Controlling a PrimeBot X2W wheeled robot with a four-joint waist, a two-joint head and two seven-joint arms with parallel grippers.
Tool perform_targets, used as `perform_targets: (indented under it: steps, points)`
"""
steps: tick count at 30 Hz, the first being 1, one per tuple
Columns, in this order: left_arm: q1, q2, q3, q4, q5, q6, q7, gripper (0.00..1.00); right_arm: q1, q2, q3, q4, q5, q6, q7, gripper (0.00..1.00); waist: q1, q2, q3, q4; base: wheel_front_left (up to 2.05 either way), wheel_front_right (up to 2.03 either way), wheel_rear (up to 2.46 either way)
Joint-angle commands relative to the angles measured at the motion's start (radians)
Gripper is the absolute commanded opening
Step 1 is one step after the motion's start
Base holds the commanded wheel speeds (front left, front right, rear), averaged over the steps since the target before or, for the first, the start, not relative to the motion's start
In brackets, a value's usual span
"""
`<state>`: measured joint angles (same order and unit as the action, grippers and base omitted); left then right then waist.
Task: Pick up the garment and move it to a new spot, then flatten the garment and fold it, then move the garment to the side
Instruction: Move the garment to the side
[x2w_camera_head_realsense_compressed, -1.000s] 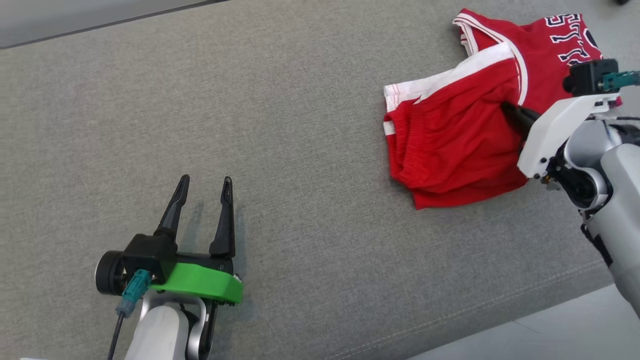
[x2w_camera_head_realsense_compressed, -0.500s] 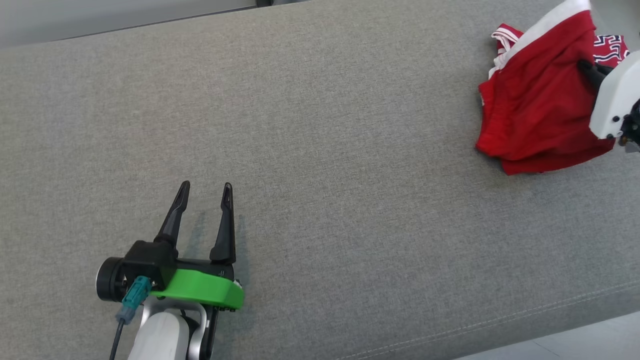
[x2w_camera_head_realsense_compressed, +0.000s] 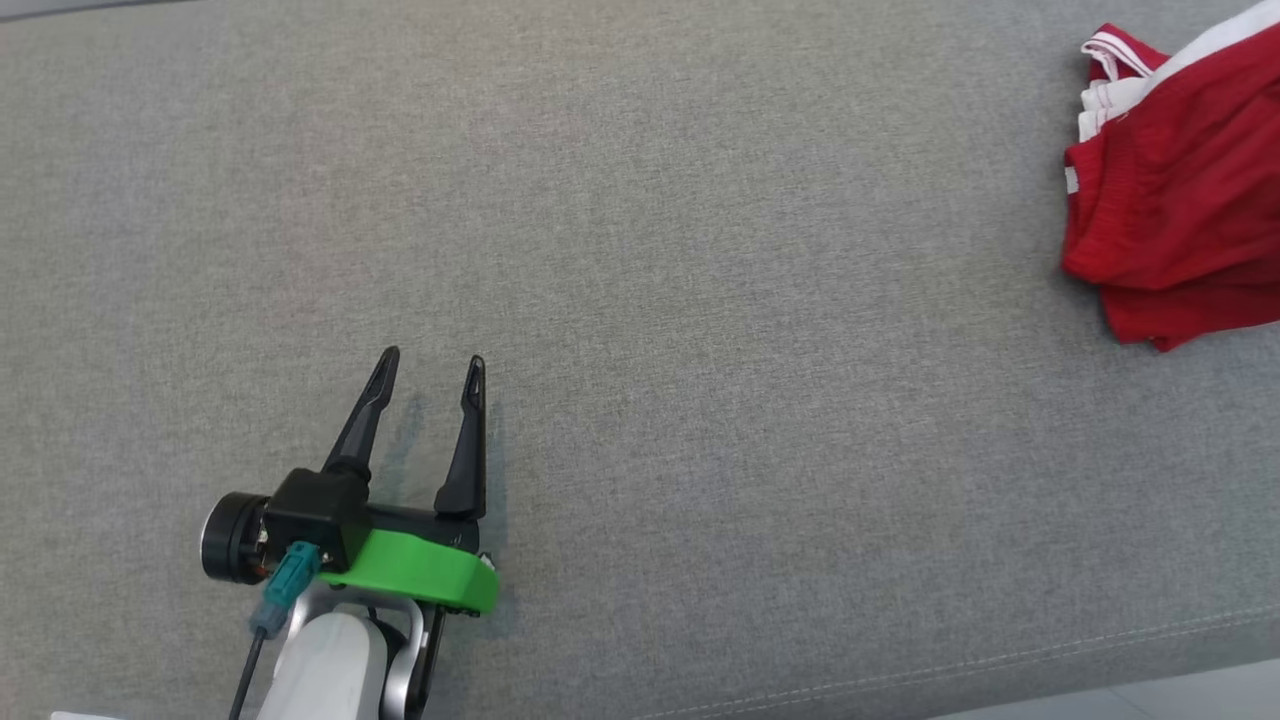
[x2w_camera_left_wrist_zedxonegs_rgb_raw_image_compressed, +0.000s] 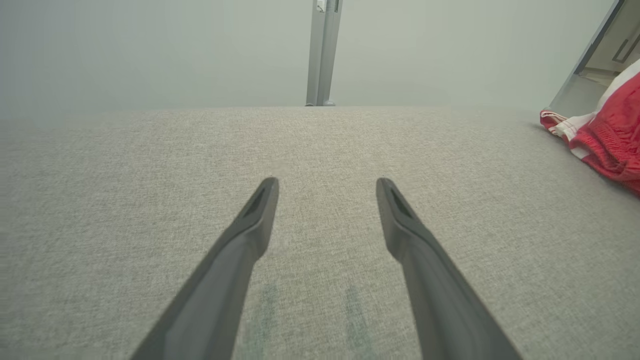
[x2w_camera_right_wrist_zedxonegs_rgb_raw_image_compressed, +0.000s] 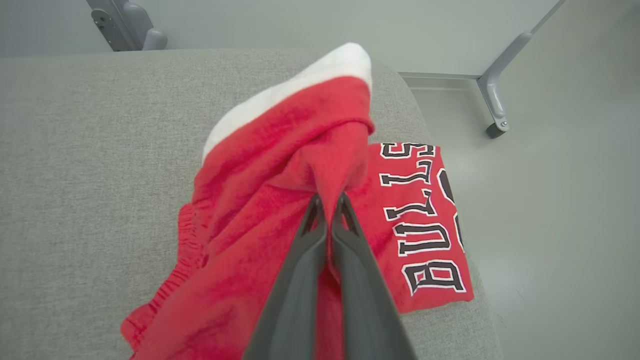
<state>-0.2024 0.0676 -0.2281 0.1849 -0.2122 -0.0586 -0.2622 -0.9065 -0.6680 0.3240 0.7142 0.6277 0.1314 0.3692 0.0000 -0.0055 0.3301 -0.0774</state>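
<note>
Where grey surface (x2w_camera_right_wrist_zedxonegs_rgb_raw_image_compressed: 100, 125) ends, red garment (x2w_camera_right_wrist_zedxonegs_rgb_raw_image_compressed: 270, 200), pale floor (x2w_camera_right_wrist_zedxonegs_rgb_raw_image_compressed: 565, 225) w/ metal leg (x2w_camera_right_wrist_zedxonegs_rgb_raw_image_compressed: 492, 95)

- The garment (x2w_camera_head_realsense_compressed: 1170, 230) lies on the fabric-covered surface (x2w_camera_head_realsense_compressed: 700, 300), at its far right end — floor (x2w_camera_right_wrist_zedxonegs_rgb_raw_image_compressed: 550, 200) just beyond.
- The left gripper (x2w_camera_head_realsense_compressed: 430, 362) sits lower left, well apart from the garment.
- The right gripper (x2w_camera_right_wrist_zedxonegs_rgb_raw_image_compressed: 327, 202) is over the garment, fingers (x2w_camera_right_wrist_zedxonegs_rgb_raw_image_compressed: 300, 280) on a raised fold.
</note>
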Motion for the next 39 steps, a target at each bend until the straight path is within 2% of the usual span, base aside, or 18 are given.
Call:
perform_targets:
  steps: [1, 7, 17, 19, 21, 28, 39]
  points:
    - [-0.016, 0.01, -0.005, -0.008, 0.008, -0.004, 0.001, 1.0, -0.022, -0.023, -0.002, 0.03, -0.013, -0.002, -0.025, 0.0, 0.0, 0.0055, 0.032, 0.031, 0.0, 0.0, 0.0]
    - [-0.022, 0.025, -0.025, -0.04, 0.022, -0.002, 0.022, 1.0, -0.068, -0.086, 0.004, 0.122, -0.044, -0.002, -0.09, 0.0, 0.0, 0.0055, 0.078, 0.054, 0.0, 0.0, 0.0]
    - [-0.019, 0.044, -0.04, -0.075, 0.031, 0.007, 0.05, 1.0, -0.112, -0.072, 0.017, 0.232, -0.143, -0.002, -0.215, 0.0, 0.0, 0.0055, 0.121, 0.055, 0.0, 0.0, 0.0]
    - [-0.02, 0.046, -0.044, -0.079, 0.032, 0.007, 0.055, 1.0, -0.12, -0.073, 0.035, 0.26, -0.2, -0.002, -0.249, 0.41, 0.0, 0.0055, 0.124, 0.053, 0.0, 0.0, 0.0]
    - [-0.021, 0.048, -0.049, -0.083, 0.034, 0.008, 0.06, 1.0, -0.13, -0.072, 0.036, 0.293, -0.24, -0.002, -0.279, 1.0, 0.0, 0.0055, 0.126, 0.05, 0.0, 0.0, 0.0]
    - [-0.018, 0.056, -0.054, -0.091, 0.031, 0.015, 0.069, 1.0, -0.164, -0.041, 0.0, 0.385, -0.314, -0.002, -0.371, 1.0, 0.0, 0.0055, 0.123, 0.031, 0.0, 0.0, 0.0]
    - [-0.03, 0.056, -0.04, -0.07, 0.008, 0.029, 0.055, 1.0, -0.171, 0.033, 0.029, 0.366, -0.289, -0.002, -0.523, 1.0, 0.0, 0.0055, 0.065, 0.009, 0.0, 0.0, 0.0]
